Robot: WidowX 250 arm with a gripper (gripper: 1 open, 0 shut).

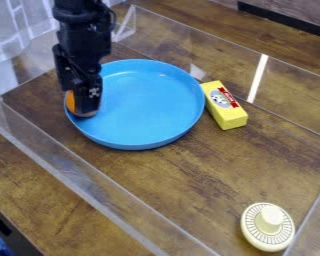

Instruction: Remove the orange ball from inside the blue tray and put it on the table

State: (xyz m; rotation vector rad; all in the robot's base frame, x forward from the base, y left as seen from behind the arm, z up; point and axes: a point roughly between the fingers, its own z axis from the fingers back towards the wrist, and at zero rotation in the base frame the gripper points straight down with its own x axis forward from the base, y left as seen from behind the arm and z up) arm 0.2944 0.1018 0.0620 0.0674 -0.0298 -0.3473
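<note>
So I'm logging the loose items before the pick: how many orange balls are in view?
1. The orange ball sits at the left edge of the blue tray, mostly hidden behind the open gripper. That gripper could be hiding another; none shows elsewhere.

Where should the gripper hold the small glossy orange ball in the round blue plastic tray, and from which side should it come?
Grip the small glossy orange ball across its widest middle, coming from straight above. It is round, so no side is better, but it sits against the left rim of the round blue plastic tray, which blocks a sideways approach. The black gripper is open and points down around it.
</note>
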